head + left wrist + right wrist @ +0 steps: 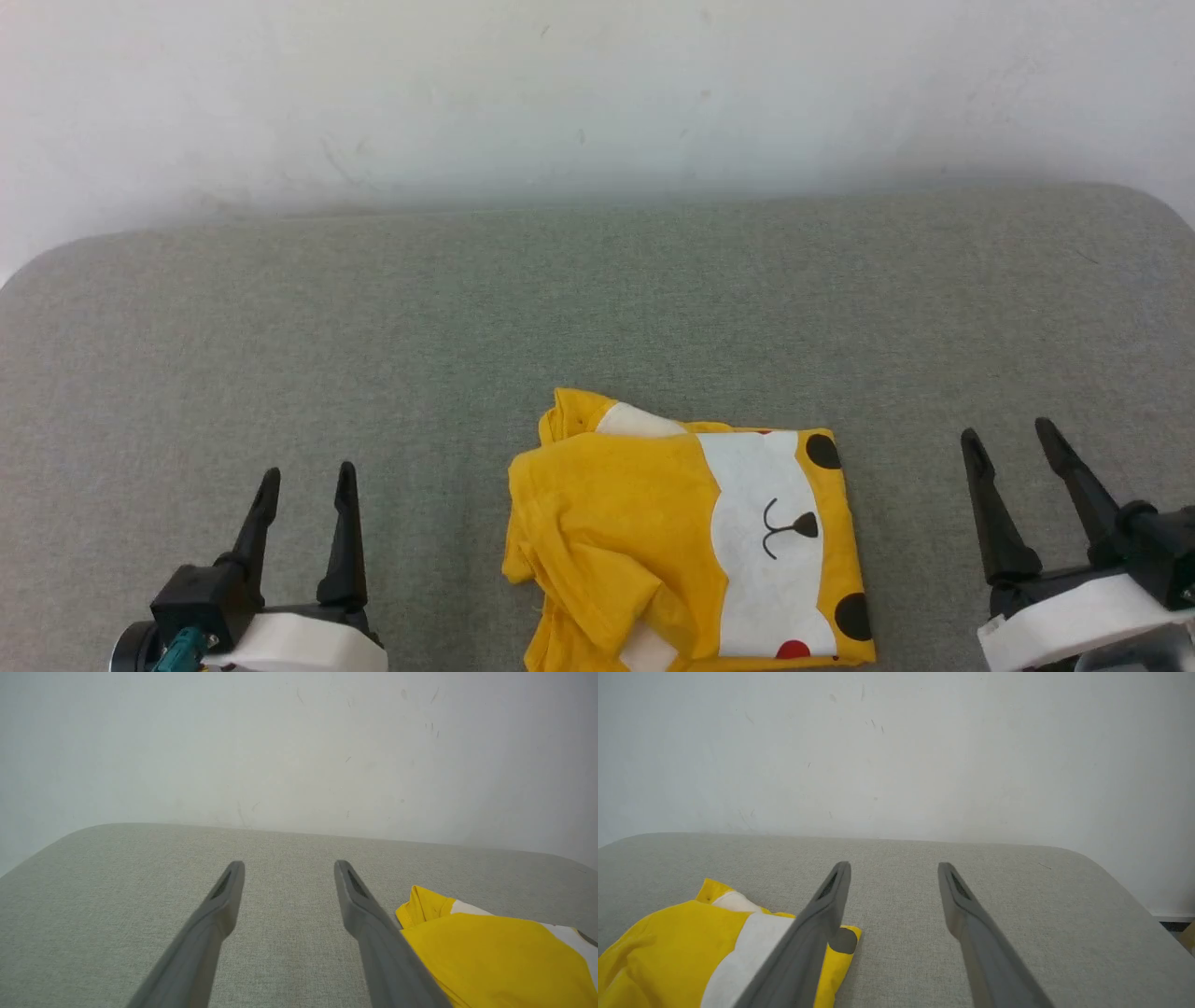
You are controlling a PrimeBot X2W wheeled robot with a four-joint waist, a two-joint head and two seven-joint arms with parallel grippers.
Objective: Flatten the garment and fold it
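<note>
Grey woven cloth over a broad padded surface [597, 308], rounded at both far corners, spanning the head view from side to side. Behind it, a plain white wall [597, 84], lightly scuffed, meeting the far edge of the padding.

Near the front middle of the surface, the garment [607, 532]: bright yellow, folded into a rough rectangle, lying on the grey cloth, its near edge cut off by the lower border of the head view. Smooth on its right half, rumpled and creased on its left, with a bunched yellow flap poking out at the far left corner. Seen again at the lower right of the left wrist view [490, 952] and at the lower left of the right wrist view [668, 947].

To either side, apart from the shirt: left gripper [309, 469] at the lower left, right gripper [1008, 429] at the lower right, the latter nearer to the shirt's edge. Fingers spread wide on both, nothing between them. Same wide gap on the left gripper [288, 863] and right gripper [894, 864] in their own wrist views.

On the garment's right half, a large white patch [766, 541]. On that patch, thin black lines with a small dark nose [794, 530]. Two black spots, one at the far right corner [823, 452], one lower down [852, 616]. Smallest of all, a red dot [794, 650] at the bottom border.
</note>
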